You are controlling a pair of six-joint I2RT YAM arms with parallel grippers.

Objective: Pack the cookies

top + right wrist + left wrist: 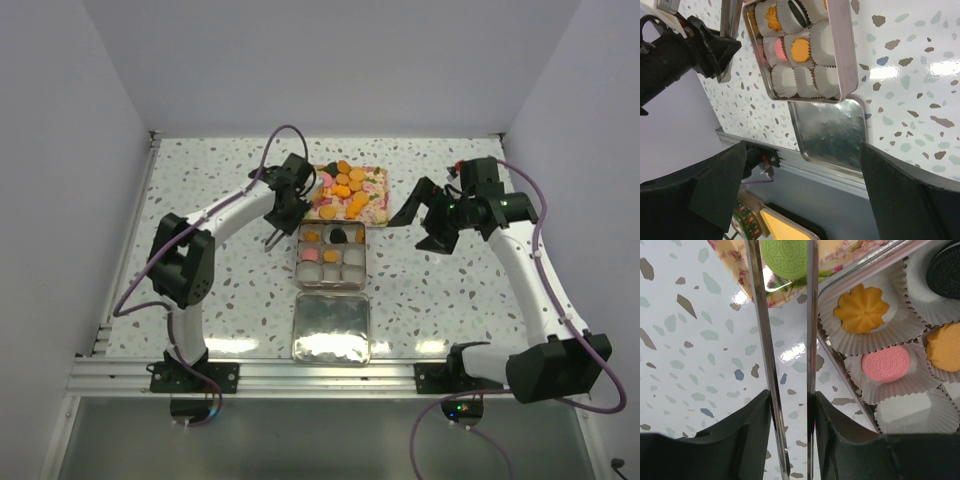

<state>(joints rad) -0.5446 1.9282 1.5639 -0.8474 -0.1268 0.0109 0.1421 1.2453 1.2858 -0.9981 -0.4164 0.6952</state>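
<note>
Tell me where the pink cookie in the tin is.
Left wrist view, right side: the pink cookie sits in the tin, in the cup just below the flower-shaped orange cookie.

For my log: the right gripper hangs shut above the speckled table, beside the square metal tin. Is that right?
No. The right gripper hangs open, not shut, above the speckled table beside the square metal tin; the right wrist view shows it.

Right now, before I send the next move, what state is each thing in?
tin: uncovered, at least four paper cups filled, several empty.
lid: off, lying inside up on the near side of the tin.
floral tray: loaded with loose cookies.
left gripper: part open, holding metal tongs, above bare table beside the tin.
right gripper: wide open, empty.
</note>
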